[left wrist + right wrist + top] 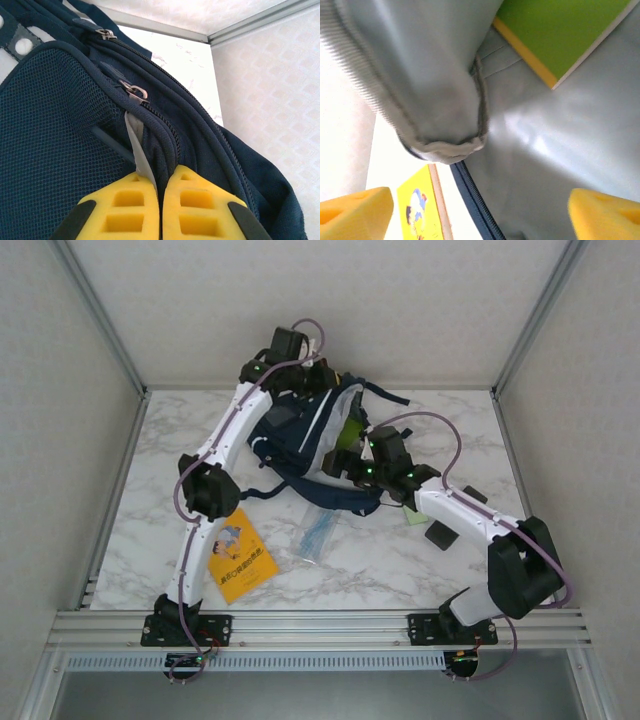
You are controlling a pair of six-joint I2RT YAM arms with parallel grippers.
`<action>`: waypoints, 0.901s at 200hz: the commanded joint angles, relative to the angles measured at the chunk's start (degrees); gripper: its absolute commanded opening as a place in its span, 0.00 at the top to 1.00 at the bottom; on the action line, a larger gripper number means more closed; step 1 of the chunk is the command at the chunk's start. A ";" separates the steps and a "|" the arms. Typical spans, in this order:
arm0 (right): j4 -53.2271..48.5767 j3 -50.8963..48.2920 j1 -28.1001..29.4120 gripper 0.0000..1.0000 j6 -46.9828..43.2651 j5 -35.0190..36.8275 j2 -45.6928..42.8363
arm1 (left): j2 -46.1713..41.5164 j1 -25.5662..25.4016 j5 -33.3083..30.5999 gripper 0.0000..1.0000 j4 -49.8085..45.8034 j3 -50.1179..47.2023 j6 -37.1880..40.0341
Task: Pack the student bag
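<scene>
- While the student bag point(285, 445) lies slumped and unzipped on the marble table point(380, 565), it sits in the upper middle of the top view, with its pale lining facing the lower right.
- The left gripper point(318, 375) reaches the bag's top edge at the upper centre of that frame.
- In the left wrist view, the left gripper point(160, 185) has its yellow fingers point(125, 210) pressed together on a thin pale strip of the bag's fabric at a seam.
- A metal zipper pull point(135, 93) hangs just above that grip, and a navy mesh panel point(50, 130) covers the left half of the frame.
- The right gripper point(345, 465) sits at the bag's mouth, right of centre in the top view.
- In the right wrist view, the right gripper point(480, 215) stands wide apart, one yellow finger point(355, 210) at each lower corner, clamped on nothing; the bag's grey lining and a folded rim lie ahead of it.
- A green book point(560, 30) with a yellow edge rests inside the bag at the upper right of that frame.
- A yellow book point(238, 555) lies flat on the table at the lower left, apart from the bag.
- A clear packet point(318, 535) lies just below the bag, and a small black block point(440, 535) sits beside the right arm.
</scene>
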 commanded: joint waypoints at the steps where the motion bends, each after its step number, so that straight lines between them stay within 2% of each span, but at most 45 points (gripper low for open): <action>1: 3.64 -0.84 0.02 0.34 -7.51 -6.03 -2.14 | 1.53 2.29 -9.27 1.00 3.96 -1.24 0.17; 13: 3.45 -0.31 0.05 0.48 -9.99 -6.83 -2.65 | 2.33 2.11 -9.20 1.00 4.55 -1.25 -0.42; 38: -0.54 1.12 -0.09 0.62 -14.04 -6.24 -4.91 | 3.64 1.99 -9.59 1.00 5.71 -1.25 -1.24; 62: -5.20 1.67 -0.05 0.63 -15.25 -5.01 -8.54 | 4.51 2.13 -12.45 1.00 6.62 -0.63 -0.37; 86: -9.81 0.92 0.50 0.59 -15.15 -4.15 -11.73 | 4.67 2.76 -15.66 1.00 5.62 1.09 0.41; 111: -10.89 -1.58 2.15 0.59 -14.18 -3.67 -13.39 | 3.45 2.86 -19.03 1.00 2.68 1.21 2.59; 119: -11.13 -2.08 2.80 0.58 -14.21 -3.68 -13.28 | 3.07 2.90 -18.74 0.86 1.58 1.21 2.80; 131: -11.56 -2.74 3.91 0.56 -14.45 -3.72 -12.66 | 2.03 2.86 -17.23 0.49 -0.74 1.15 2.67; 137: -11.71 -2.99 4.39 0.55 -14.56 -3.66 -12.19 | 1.29 2.73 -16.62 0.36 -2.10 1.02 2.63; 144: -11.53 -3.36 5.01 0.54 -14.63 -3.68 -11.54 | 0.19 2.73 -16.00 0.29 -3.60 0.56 2.83; 159: -10.31 -3.94 6.60 0.52 -14.56 -4.15 -9.62 | -4.23 2.49 -15.64 0.23 -5.91 -3.15 4.15; 180: -7.52 -4.06 8.83 0.48 -14.52 -4.72 -6.06 | -15.29 2.30 -18.05 0.12 -3.50 -17.56 6.01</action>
